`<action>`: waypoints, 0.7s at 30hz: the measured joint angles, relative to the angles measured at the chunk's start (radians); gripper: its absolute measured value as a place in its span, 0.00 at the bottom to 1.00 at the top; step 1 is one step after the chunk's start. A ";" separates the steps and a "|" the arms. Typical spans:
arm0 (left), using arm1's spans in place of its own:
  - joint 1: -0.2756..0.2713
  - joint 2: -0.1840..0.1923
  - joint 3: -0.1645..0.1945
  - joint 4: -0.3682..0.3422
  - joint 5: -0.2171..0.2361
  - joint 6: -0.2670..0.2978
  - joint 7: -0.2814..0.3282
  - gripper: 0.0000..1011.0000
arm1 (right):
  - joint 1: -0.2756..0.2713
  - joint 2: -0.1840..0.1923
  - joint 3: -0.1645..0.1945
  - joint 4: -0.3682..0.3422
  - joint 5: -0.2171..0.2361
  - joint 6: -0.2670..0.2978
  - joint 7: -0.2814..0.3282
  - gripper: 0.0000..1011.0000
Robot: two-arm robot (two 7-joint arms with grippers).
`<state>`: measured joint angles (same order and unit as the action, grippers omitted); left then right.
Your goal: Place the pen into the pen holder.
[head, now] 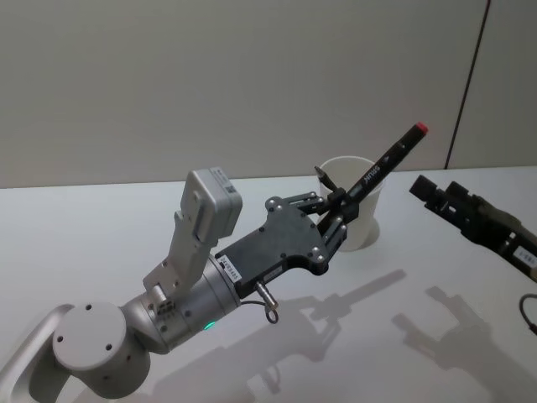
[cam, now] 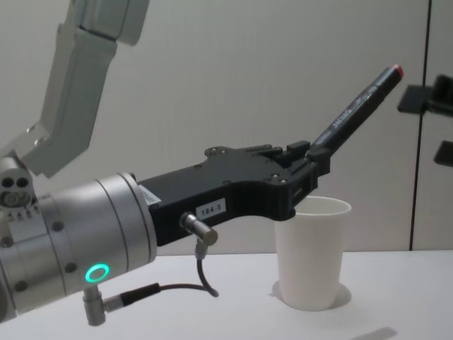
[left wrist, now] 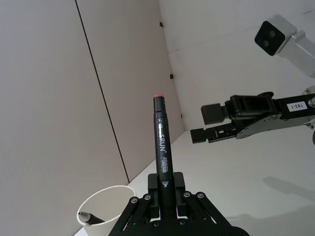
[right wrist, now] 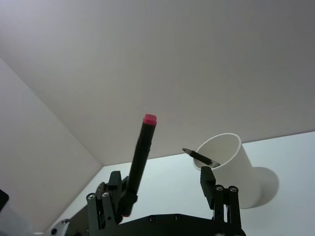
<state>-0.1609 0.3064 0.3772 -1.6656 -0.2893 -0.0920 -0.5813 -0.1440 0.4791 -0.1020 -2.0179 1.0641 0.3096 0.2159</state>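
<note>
Since the left gripper (head: 338, 210) has its jaws clenched on the lower end of the pen (head: 382, 168), holding it in the air just above the near rim of the cup (head: 367, 222), the step in hand looks to be a handover, with the right gripper coming in to take the pen by its upper end. To do it well, I judge the right jaws should come around the pen's free upper end, clear of the second pen (head: 323, 175) that leans on the rim. The wrist should also keep the pen still until the right jaws have closed on it, since a nudge could easily topple so light a cup on the worktop (head: 101, 252). The pen's long axis is slanted, not upright: its red end points up and away toward the robot's right, across the cup, and its lower end is hidden in the jaws. The right gripper (head: 432, 195) comes in from the right, jaws released.
</note>
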 joint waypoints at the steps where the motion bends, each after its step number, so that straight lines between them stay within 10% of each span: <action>1: 0.000 0.000 0.000 0.000 0.000 0.000 0.000 0.18 | 0.004 -0.005 -0.002 0.000 0.009 0.003 -0.003 0.99; 8: 0.000 0.000 0.000 0.000 0.000 0.000 0.000 0.18 | 0.041 -0.045 -0.025 0.004 0.096 0.040 -0.047 0.99; 21: 0.000 0.000 0.000 0.000 0.000 0.000 0.000 0.18 | 0.086 -0.090 -0.063 0.024 0.122 0.056 -0.103 0.99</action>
<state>-0.1609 0.3064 0.3772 -1.6656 -0.2894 -0.0920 -0.5818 -0.0580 0.3887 -0.1648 -1.9935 1.1860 0.3658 0.1128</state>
